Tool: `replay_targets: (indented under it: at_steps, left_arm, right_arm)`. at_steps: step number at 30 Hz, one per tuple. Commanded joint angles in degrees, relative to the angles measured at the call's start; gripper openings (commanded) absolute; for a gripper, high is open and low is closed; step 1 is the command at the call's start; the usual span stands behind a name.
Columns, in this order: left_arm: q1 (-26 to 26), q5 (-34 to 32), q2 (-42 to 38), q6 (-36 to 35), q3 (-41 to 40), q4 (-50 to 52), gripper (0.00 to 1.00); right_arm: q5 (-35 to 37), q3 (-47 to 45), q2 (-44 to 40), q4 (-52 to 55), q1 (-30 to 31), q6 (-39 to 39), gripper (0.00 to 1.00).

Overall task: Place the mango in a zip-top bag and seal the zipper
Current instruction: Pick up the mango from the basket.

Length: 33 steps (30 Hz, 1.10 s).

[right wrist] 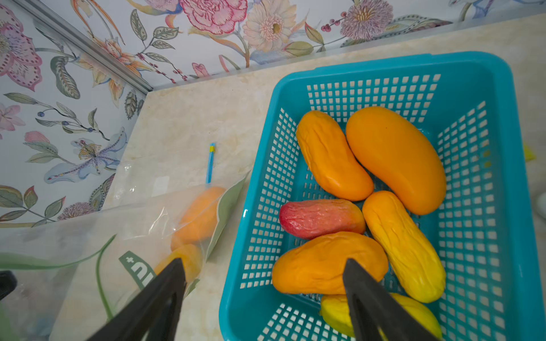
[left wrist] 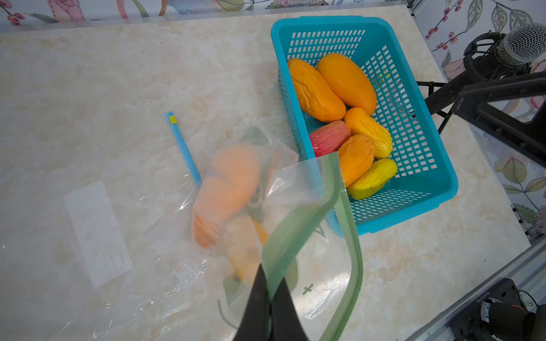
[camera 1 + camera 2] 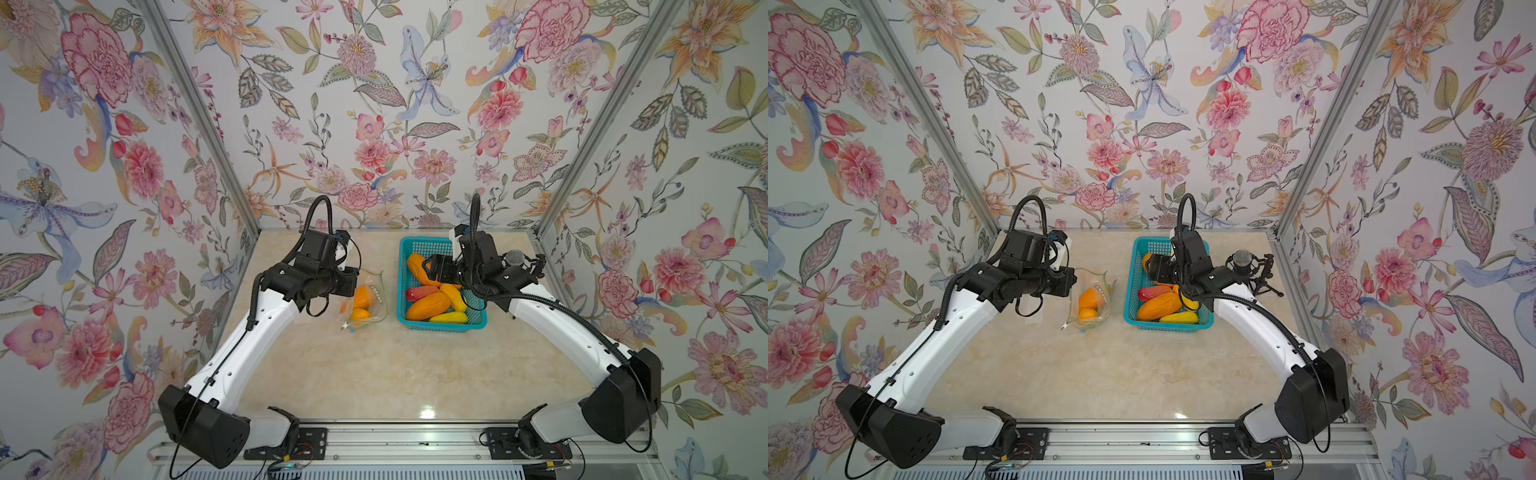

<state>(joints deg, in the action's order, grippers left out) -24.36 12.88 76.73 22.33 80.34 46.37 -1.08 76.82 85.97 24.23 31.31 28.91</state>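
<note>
Table [image 3: 374, 374]: call the back wall 12 o'clock in a top view. The bag sits just off centre toward 10, the basket toward 1.
Basket [image 3: 440, 327]: loaded and light-looking. A finger landing on its 9 o'clock rim could shove it or tip it at the bag.
Bag [image 3: 374, 309]: its mouth is lifted by one pinch on the green zipper strip [image 2: 298, 224]. The film is slack, so the mouth may sag shut or the strip slip free, and then nothing goes in cleanly.
Basket mangoes [image 1: 328, 262]: six are piled together, rounded and mostly wrinkled. A shallow pinch could squirt one out or drag its neighbour along.
Bagged mangoes [image 2: 233, 177]: at least two orange ones are already inside. If one rides up near the mouth, the zipper tracks likely won't meet.
Right gripper [image 1: 263, 264]: jaws are spread wide and hold nothing. It hangs over the basket near its 9 o'clock rim, both fingers above the mangoes.
Left gripper [image 2: 270, 289]: clamped tight on the green zipper strip, holding the bag's mouth up.
</note>
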Motion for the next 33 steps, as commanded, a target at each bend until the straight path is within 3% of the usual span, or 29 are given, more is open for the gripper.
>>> replay_targets:
  at_steps: [1, 15, 23, 33]
  left_arm:
    - [0.6, -1.0, -1.5, 0.4, -1.5, -0.3, 0.0]
    - [0.6, -1.4, -2.2, 0.3, -1.4, 0.5, 0.0]
    - [0.6, -1.8, -2.0, 0.4, -1.1, 0.7, 0.0]
    - [0.6, -2.2, -1.9, 0.4, -1.1, 1.2, 0.0]
  right_arm:
    - [-2.0, 4.2, 5.4, 7.0, -2.0, -3.9, 0.83]
    - [-3.0, 28.5, 33.2, 16.1, -6.9, -14.7, 0.84]
    - [-3.0, 35.5, 42.2, 19.0, -6.8, -16.6, 0.84]
    - [-1.2, 38.1, 48.8, 20.6, -6.0, -19.0, 0.83]
